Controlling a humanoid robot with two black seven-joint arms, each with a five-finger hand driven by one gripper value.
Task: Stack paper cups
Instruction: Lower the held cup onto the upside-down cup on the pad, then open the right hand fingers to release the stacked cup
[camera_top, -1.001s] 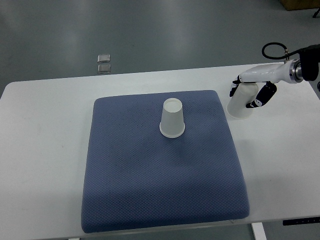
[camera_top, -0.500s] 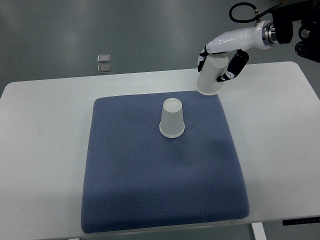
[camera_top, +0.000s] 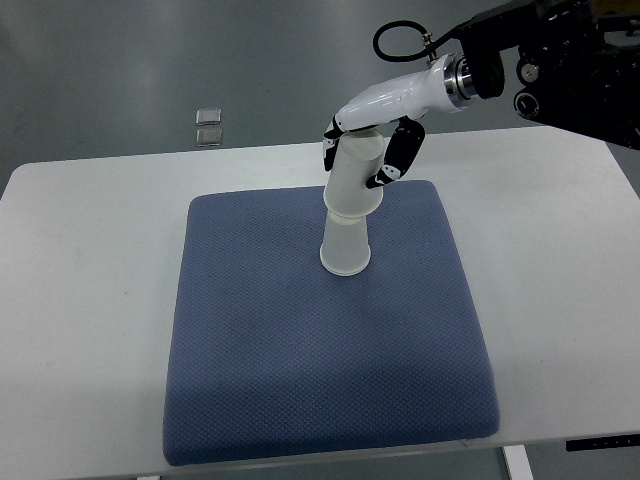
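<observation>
Cups (camera_top: 346, 245) stand on blue mat (camera_top: 320, 380) covering white table (camera_top: 90, 300), grey floor (camera_top: 150, 60) beyond.

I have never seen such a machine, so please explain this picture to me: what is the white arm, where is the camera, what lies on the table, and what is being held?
There is one picture, taken from a camera on the robot's own side, looking steeply down at the work.

The white and black part entering from the right edge is the robot's right hand, a hand with fingers at the end of an arm. The left arm does not show.

A white table carries a blue cushion-like pad. On the pad stands one paper cup, upside down with its wide rim on the pad.

The hand grips a second cup, also mouth down, and holds it right over the standing one. Its rim seems to reach the standing cup's top. Two small square objects lie on the floor beyond the table.
</observation>
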